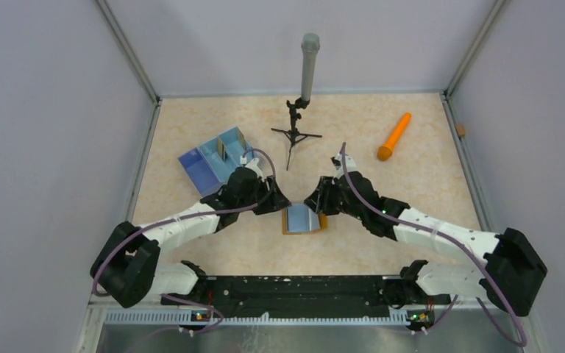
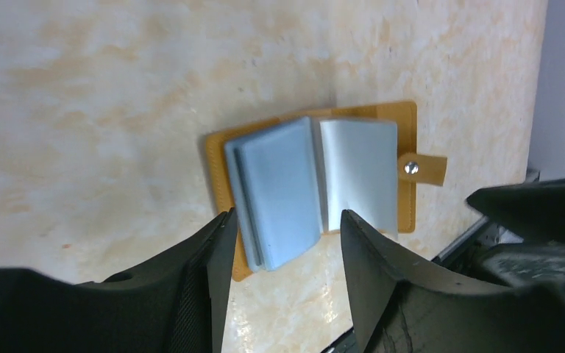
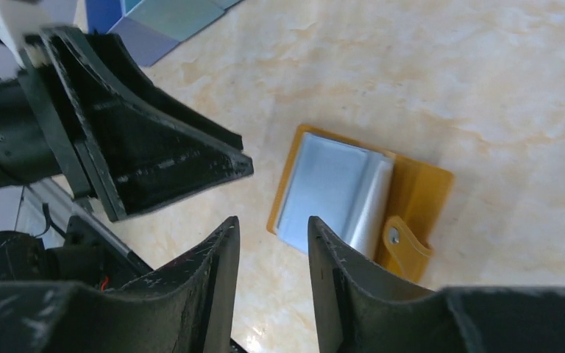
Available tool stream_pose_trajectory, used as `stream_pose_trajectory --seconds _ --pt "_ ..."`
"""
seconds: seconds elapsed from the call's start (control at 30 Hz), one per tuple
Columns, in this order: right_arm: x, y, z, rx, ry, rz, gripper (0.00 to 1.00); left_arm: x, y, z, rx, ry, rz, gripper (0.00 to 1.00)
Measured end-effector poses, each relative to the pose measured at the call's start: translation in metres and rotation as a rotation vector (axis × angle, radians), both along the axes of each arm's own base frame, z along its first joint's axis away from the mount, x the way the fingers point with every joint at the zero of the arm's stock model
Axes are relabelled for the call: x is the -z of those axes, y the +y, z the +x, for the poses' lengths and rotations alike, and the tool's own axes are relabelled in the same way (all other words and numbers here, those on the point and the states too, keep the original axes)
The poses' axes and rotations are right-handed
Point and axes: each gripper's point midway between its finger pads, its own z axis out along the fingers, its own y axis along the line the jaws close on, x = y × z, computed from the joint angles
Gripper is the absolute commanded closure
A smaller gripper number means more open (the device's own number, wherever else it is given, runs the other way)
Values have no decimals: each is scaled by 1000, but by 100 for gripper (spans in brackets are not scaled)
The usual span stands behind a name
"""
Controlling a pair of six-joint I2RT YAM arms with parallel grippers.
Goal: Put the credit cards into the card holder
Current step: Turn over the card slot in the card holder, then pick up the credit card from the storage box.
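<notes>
Card holder [image 1: 304, 220] lies open on table [image 1: 427, 169] between both grippers: mustard cover down, greyish-blue pockets up, snap tab [image 2: 421, 168] sticking out at one side. Left gripper [image 1: 278, 204] just beside holder's left edge, fingers [image 2: 213, 272] spread wide, nothing pinched. Right gripper [image 1: 312, 202] near holder's far right corner, fingers [image 3: 338, 279] parted by narrower gap, nothing pinched. Gripper tips close together, apart. Blue divided tray [image 1: 206, 165] behind left gripper. Orange stick [image 1: 395, 137] far right. Grey cylinder on small tripod [image 1: 307, 66] at back.
</notes>
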Motion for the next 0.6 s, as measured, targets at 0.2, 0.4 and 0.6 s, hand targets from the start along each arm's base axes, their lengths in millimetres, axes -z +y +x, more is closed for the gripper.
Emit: stream_pose_trajectory --seconds 0.2,0.4,0.6 --pt "26 34 3 -97 71 -10 67 -31 44 25 -130 -49 16 38" --pt "75 18 6 -33 162 -170 65 -58 85 39 -233 -88 61 30" --pt "107 -4 5 28 207 -299 56 -83 119 60 -311 -123 136 29"
